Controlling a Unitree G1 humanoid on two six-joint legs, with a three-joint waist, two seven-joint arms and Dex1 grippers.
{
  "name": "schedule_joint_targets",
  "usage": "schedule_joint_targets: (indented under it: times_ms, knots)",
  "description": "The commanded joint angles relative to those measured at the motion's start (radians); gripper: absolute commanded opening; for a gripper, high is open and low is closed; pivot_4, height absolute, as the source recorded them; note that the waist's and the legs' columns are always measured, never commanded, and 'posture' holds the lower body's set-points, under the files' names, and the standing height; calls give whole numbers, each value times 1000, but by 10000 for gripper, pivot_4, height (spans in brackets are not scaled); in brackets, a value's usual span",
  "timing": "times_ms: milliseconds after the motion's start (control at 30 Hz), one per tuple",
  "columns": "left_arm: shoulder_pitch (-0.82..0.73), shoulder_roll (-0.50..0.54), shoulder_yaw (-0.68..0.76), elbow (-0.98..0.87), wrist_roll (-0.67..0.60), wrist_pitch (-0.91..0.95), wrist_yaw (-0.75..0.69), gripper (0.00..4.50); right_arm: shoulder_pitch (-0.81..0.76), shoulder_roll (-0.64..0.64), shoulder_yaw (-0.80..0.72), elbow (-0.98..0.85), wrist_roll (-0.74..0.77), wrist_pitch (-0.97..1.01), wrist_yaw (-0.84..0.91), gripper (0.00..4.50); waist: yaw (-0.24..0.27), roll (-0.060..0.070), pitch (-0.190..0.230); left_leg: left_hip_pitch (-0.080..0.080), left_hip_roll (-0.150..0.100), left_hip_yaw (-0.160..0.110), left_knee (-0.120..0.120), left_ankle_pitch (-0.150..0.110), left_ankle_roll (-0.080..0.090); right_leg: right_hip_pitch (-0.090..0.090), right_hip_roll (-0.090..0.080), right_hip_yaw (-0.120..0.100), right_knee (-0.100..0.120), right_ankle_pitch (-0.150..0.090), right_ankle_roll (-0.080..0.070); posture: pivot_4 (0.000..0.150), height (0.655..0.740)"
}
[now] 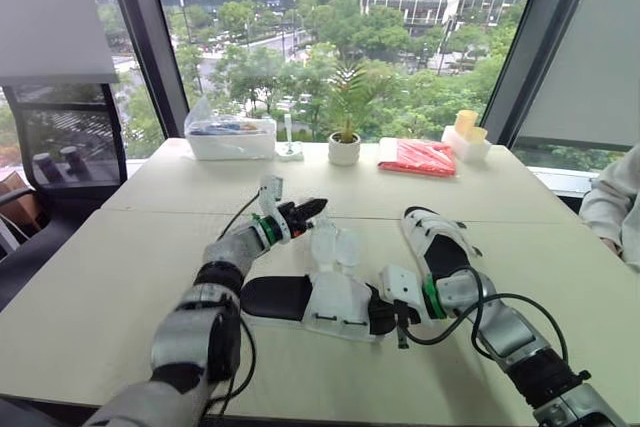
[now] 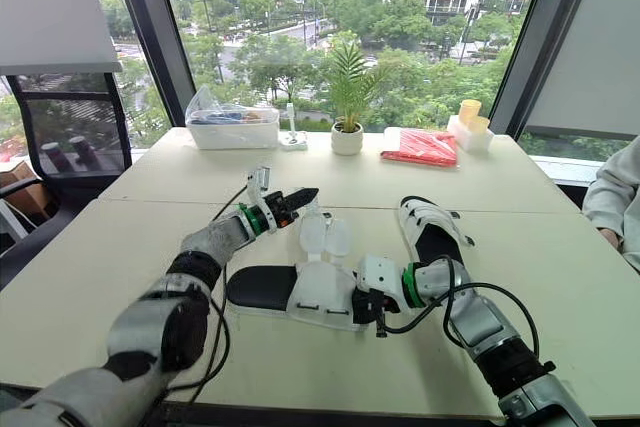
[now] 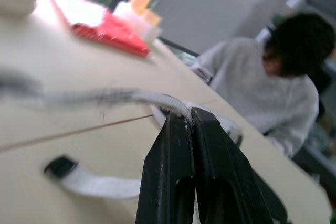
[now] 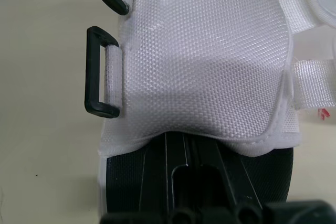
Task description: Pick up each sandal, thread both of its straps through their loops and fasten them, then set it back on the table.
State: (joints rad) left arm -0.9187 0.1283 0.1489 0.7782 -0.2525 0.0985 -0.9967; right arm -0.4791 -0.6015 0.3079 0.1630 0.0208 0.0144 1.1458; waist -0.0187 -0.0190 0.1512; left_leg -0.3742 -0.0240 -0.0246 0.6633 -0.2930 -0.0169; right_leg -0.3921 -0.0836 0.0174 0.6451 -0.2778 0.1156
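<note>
A sandal [image 1: 300, 299] with a black sole and white woven upper lies across the table in front of me. My right gripper [image 1: 386, 315] is shut on one end of its sole, and the right wrist view looks along the sole to the upper [image 4: 205, 61] with two black loops [image 4: 98, 73] on one side. Two white straps [image 1: 335, 245] stand up from the sandal. My left gripper [image 1: 318, 208] is shut, pinching the end of a strap [image 3: 168, 101] at its fingertips. The second sandal [image 1: 436, 241] lies flat to the right, beside my right forearm.
Along the window edge stand a clear plastic box [image 1: 232, 137], a small potted plant [image 1: 344, 147], a red packet [image 1: 418, 157] and a white holder with yellow cups [image 1: 466, 135]. A person in a light sweater [image 1: 612, 209] sits at the right edge. An office chair [image 1: 62, 147] stands at the left.
</note>
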Motion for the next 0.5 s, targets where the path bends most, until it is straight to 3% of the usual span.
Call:
schedule_joint_targets:
  times_ms: [33,167,333,400,500]
  knots:
    - [119,41,-145,-210,133,-361,-50,1073,29,-12,40,49,-49,24,4,0,1,0,0,0,0,0,0,0,0,0,0,0,-1,0,-1,1500,7374]
    - [248,122,-245,-243,235,-877,-65,1073,32,-14,40,51,-49,20,6,0,5,0,0,-1,2,0,-1,-2,3,1,-1,-1,-7,3,-4,1500,7374]
    - [309,246,-337,-86,303,-1562,-16,1073,27,-7,43,60,-51,17,4,0,4,3,-2,-1,4,0,-4,-2,4,2,-1,-2,-13,4,-7,1500,7374]
    - [313,291,-387,-36,393,-1693,9,1073,24,-4,44,64,-50,15,3,0,4,4,-3,-1,4,1,-5,-2,4,1,-1,-2,-14,4,-7,1500,7374]
    - [321,337,-404,-25,629,-1713,71,1073,17,-1,45,74,-52,9,3,0,5,4,-3,0,4,1,-6,-2,5,1,-2,-2,-14,4,-7,1500,7374]
